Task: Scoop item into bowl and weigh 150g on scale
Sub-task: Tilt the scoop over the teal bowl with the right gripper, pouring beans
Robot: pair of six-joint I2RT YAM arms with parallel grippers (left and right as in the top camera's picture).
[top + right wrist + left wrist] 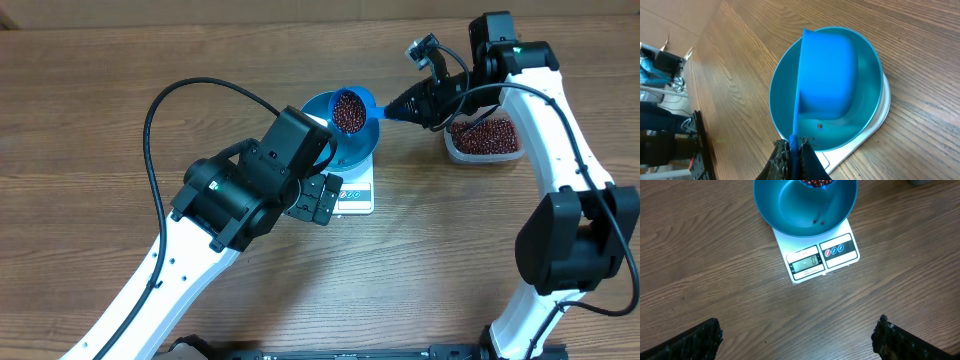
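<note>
Overhead, one teal bowl point(345, 152) sits on one white scale point(360, 192), one blue scoop point(372, 100) heaped with red-brown beans point(349, 112) above it, one clear tub point(485, 156) of more beans on the tabletop point(120, 60) nearby. Only the left wrist view shows the scale's display point(806, 263); two stray beans (tiny, dark) lie inside the bowl. The right end effector point(792, 150) is clamped on the scoop's handle; the left end effector point(796, 339) gapes wide, empty

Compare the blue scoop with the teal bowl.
The scoop is bright blue and small; the bowl is teal and wider. The scoop is filled with beans; the bowl holds only a couple. The scoop hangs in the right gripper; the bowl stands on the scale. Both are round and smooth.
</note>
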